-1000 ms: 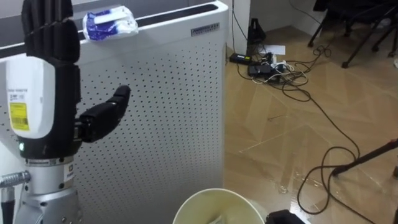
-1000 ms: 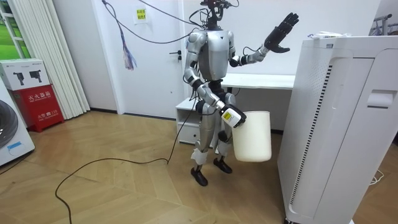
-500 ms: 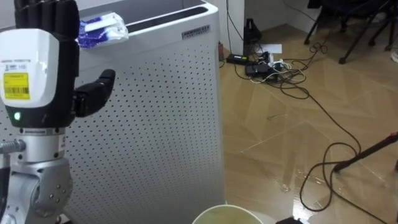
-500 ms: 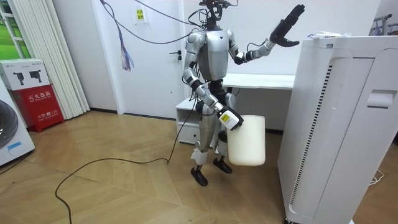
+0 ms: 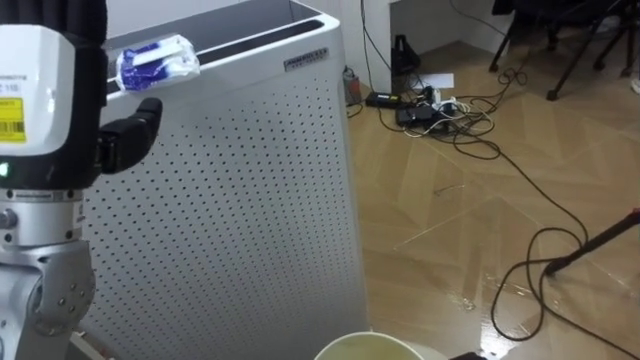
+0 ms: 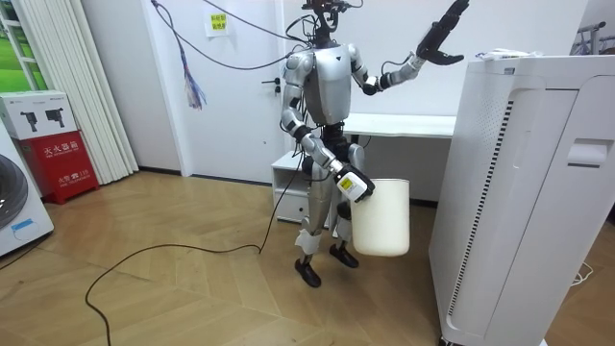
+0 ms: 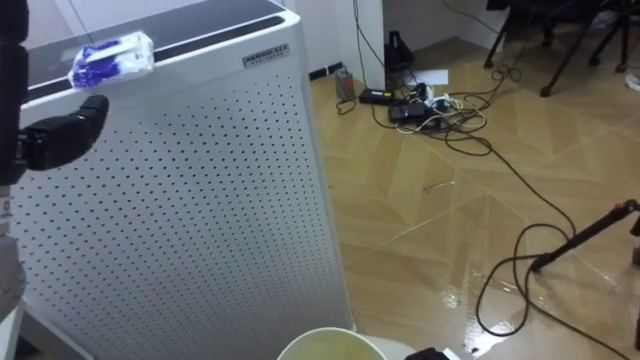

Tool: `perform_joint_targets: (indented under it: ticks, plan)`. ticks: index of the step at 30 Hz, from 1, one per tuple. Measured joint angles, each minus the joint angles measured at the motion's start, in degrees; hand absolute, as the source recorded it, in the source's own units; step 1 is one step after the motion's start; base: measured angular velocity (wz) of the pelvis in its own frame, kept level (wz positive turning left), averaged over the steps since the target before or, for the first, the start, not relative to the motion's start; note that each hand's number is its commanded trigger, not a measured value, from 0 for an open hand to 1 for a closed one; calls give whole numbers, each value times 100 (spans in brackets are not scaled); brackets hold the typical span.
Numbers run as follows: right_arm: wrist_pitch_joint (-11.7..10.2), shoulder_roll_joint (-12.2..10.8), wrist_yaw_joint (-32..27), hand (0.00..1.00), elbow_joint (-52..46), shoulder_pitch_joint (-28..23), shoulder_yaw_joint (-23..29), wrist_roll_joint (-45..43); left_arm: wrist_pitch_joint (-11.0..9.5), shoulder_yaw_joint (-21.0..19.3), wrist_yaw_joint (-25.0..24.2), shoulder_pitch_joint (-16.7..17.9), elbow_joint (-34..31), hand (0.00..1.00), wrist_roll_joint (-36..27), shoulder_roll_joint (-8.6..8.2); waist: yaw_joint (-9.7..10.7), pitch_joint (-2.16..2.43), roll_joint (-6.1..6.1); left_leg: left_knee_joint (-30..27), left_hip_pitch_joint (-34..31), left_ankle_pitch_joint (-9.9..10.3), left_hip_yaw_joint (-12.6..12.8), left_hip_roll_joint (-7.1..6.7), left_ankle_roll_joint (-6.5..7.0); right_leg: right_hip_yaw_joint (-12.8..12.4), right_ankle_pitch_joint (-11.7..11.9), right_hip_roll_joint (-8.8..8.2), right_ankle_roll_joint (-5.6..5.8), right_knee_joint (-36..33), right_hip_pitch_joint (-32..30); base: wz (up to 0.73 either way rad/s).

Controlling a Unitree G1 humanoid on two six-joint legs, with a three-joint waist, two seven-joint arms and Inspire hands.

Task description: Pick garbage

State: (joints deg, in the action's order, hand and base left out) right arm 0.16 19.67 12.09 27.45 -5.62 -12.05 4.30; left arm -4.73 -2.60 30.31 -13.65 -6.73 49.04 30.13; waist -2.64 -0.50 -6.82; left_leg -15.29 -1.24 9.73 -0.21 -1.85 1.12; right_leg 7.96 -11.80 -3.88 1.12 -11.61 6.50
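In the left eye view the left hand (image 5: 40, 90) is raised in front of the white perforated air purifier (image 5: 230, 200), its fingers straight and held together, the thumb spread out to the side and holding nothing. The garbage, a crumpled blue-and-white wrapper (image 5: 155, 65), lies on the purifier's top near its front edge, just above and beyond the thumb but apart from it. Below the purifier's front the rim of a white bin (image 5: 380, 348) shows, and cables (image 5: 430, 108) lie on the floor well off to the purifier's right. The right eye view gives the same: thumb below the wrapper, not touching it. In the room view the robot stands beside the purifier; its right hand (image 6: 352, 183) carries the bin at hip height, though how it grips cannot be told. Over the last second the left hand has risen a little further at the purifier's top and drawn closer. I judge the reach is nearly done, with the pick itself not yet begun.
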Motion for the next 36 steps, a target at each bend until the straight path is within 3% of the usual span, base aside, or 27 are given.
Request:
perform_joint_targets:
  ticks: [3, 13, 20, 24, 30, 36]
  plan:
    - [0, 35, -12, 100, -1, 1, 0, -9, 17, 1, -134, -72, 33, 0, 2, 87, 16, -7, 6, 1, -2, 0, 1, -1, 0, -3, 0, -2, 0, 3, -3, 0]
    - [119, 70, 93, 100, -1, 3, -2, -80, 293, 83, -815, -188, 495, 0, 50, 104, 81, -29, 30, 1, -61, -1, -5, -6, 0, 4, -7, 0, 9, -1, -62, 0]
    - [133, 105, 185, 100, 5, 8, -12, -23, 595, 430, -1419, -535, 1361, 0, 53, 107, 119, -34, 29, -27, -120, 0, -7, -3, 1, 36, -6, -3, 9, 1, -76, 3]
    - [245, 106, 173, 100, 5, 16, -9, -5, 816, 484, -1619, -696, 1445, 0, 51, 107, 119, -35, 24, -22, -128, 0, 1, -2, 1, 23, -6, -4, 9, 1, -89, 0]
    - [287, 109, 75, 100, -1, 18, 1, -8, 954, 483, -1763, -719, 1491, 0, 37, 108, 127, -32, 9, 3, -123, 0, 13, -3, 1, 9, -7, -1, 9, 2, -101, -1]
    - [368, 111, 75, 100, -56, 24, 42, -129, 960, 476, -1951, -813, 1578, 0, 55, 139, 107, -23, -4, 5, -110, -1, 15, -2, 2, 2, -7, -1, 9, -2, -102, 0]
